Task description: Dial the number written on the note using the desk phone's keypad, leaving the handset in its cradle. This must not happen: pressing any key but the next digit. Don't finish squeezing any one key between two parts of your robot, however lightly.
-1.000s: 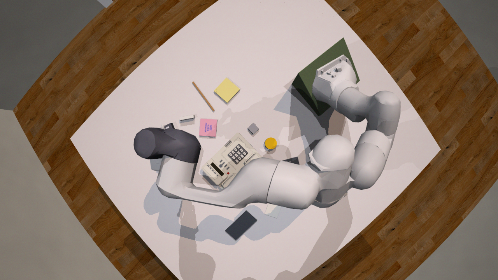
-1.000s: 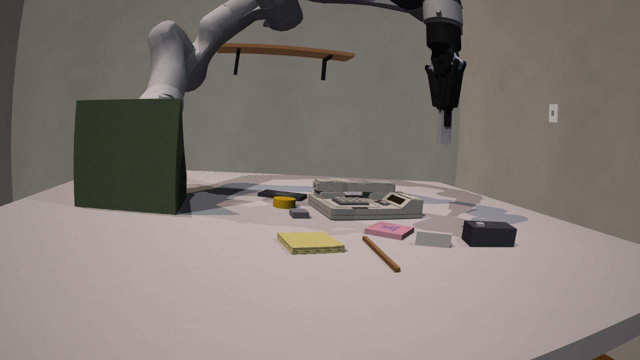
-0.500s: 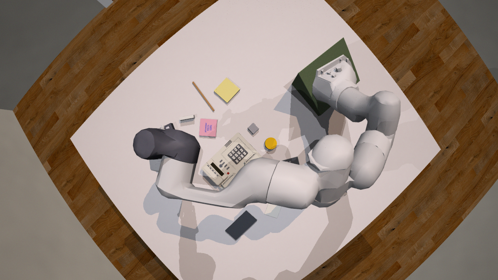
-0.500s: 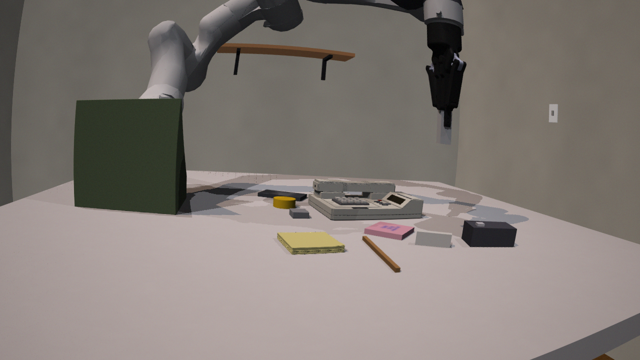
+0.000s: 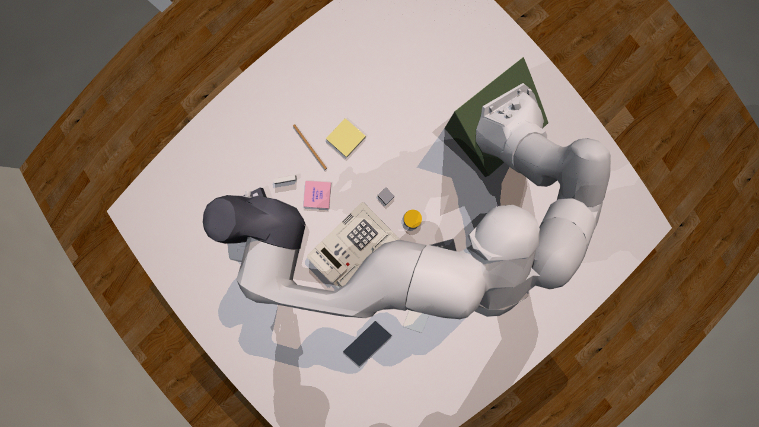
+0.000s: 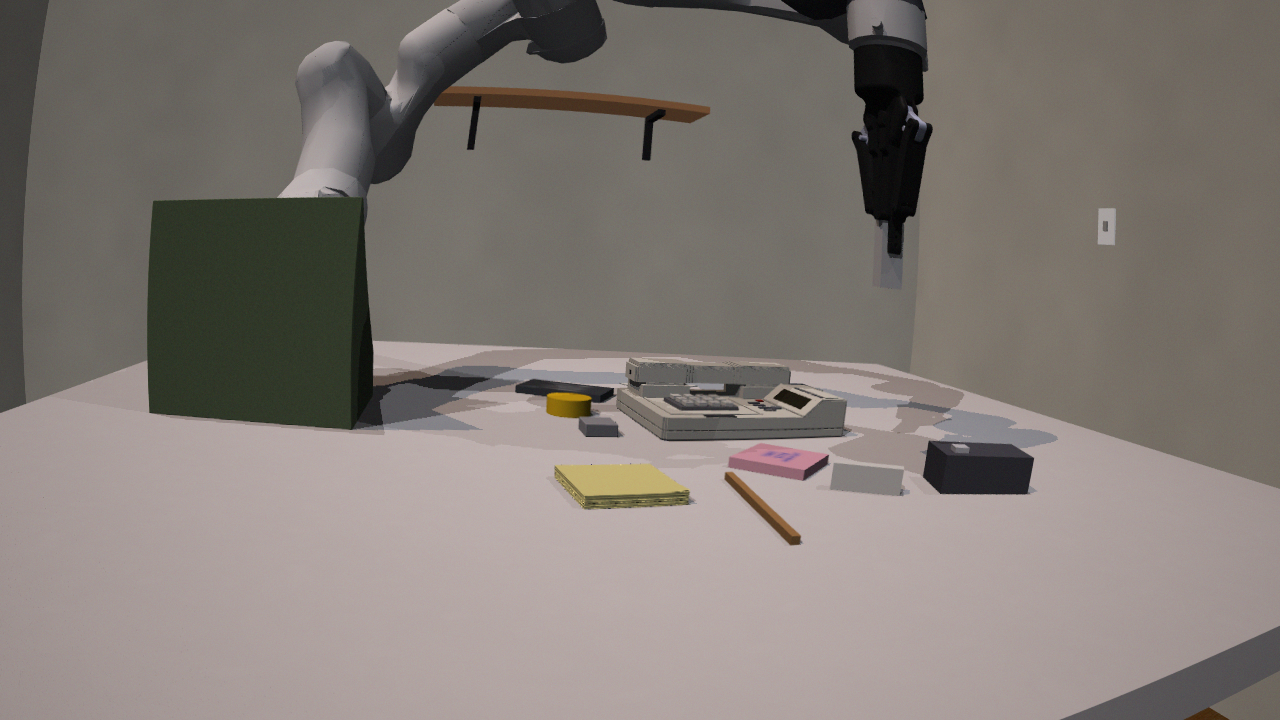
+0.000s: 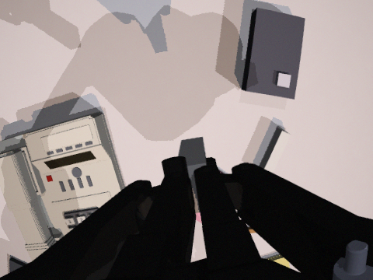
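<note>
The beige desk phone (image 5: 350,244) lies mid-table with its dark keypad (image 5: 362,233) facing up. Its handset (image 6: 707,369) rests in the cradle. The phone also shows in the exterior view (image 6: 729,407) and at the left of the wrist view (image 7: 62,171). The pink note (image 5: 317,194) (image 6: 776,460) with blue writing lies just beside the phone. My gripper (image 6: 890,246) is shut and empty. It hangs high above the table, off to the side of the phone. It points down, with its grey pads at the tip (image 7: 193,161). In the overhead view the dark wrist (image 5: 252,220) hides the fingers.
A black box (image 6: 977,466) and a grey block (image 6: 865,478) lie below the gripper. A pencil (image 6: 761,507), yellow pad (image 6: 620,484), yellow puck (image 6: 568,403), small grey cube (image 6: 598,426) and dark slab (image 5: 367,343) lie around the phone. A green box (image 6: 257,310) stands by the arm's base.
</note>
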